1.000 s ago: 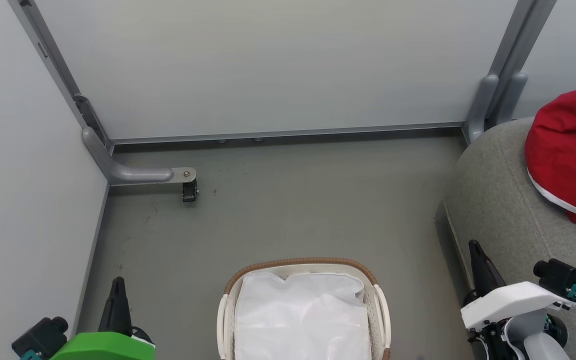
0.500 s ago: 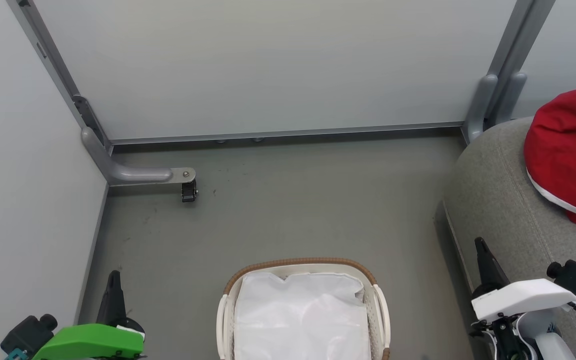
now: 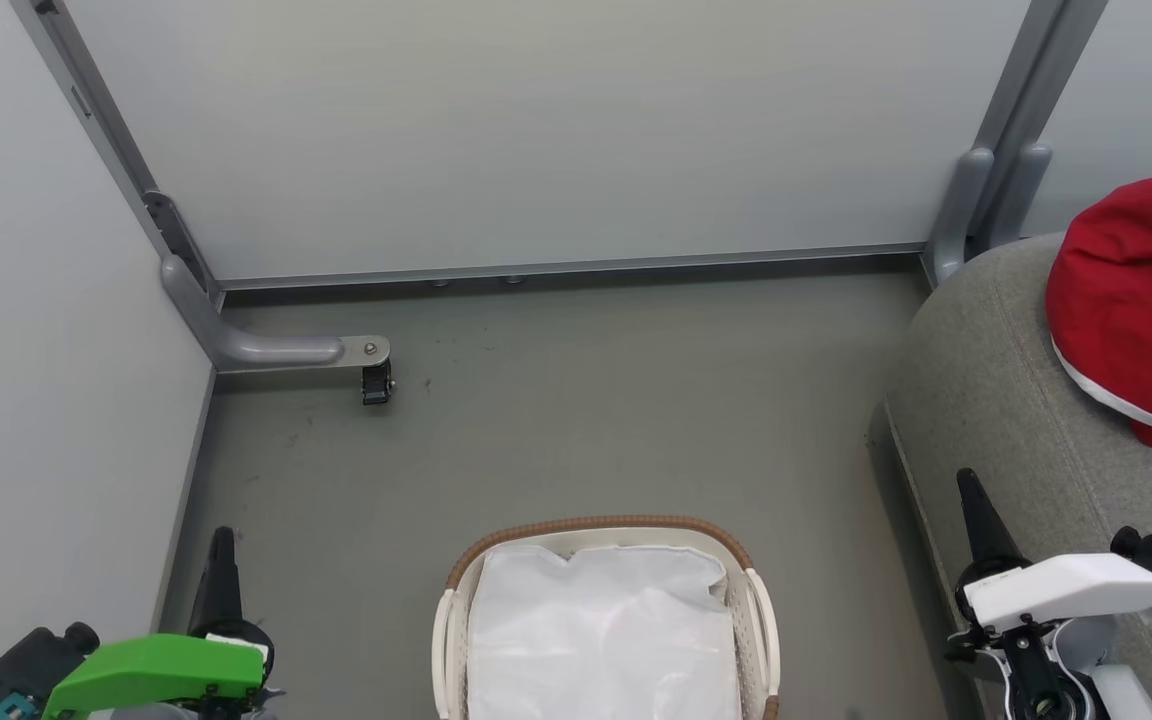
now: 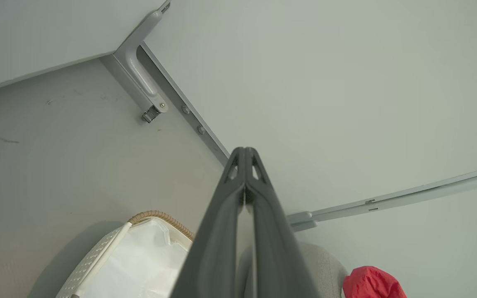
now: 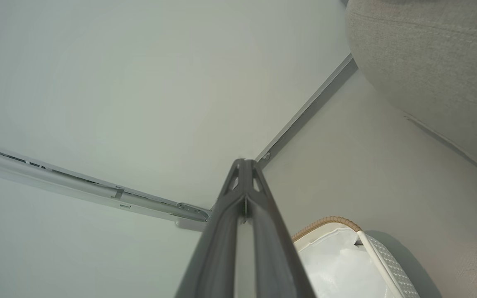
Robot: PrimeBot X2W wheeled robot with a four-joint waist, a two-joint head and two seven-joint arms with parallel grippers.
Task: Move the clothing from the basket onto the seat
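Observation:
The red clothing (image 3: 1136, 300) with white trim lies bunched on the grey seat (image 3: 996, 400) at the right; a red corner of it (image 4: 371, 283) shows in the left wrist view. The white basket (image 3: 456, 620) with brown rim stands on the floor at bottom centre, and inside it I see only its white liner (image 3: 601, 640). My left gripper (image 3: 224, 540) is shut and empty, left of the basket. My right gripper (image 3: 966, 485) is shut and empty, beside the seat's front edge. Both show fingers pressed together in the wrist views (image 4: 244, 155) (image 5: 244, 163).
Pale partition walls (image 3: 536, 130) enclose the grey floor on the far side and left. A grey bracket foot with a small caster (image 3: 376, 380) juts out from the left corner. Another bracket post (image 3: 976, 200) stands by the seat's far end.
Both arms have shifted slightly outward and up in the head view, left gripper sliding left and right gripper right. Basket and clothing stay put.

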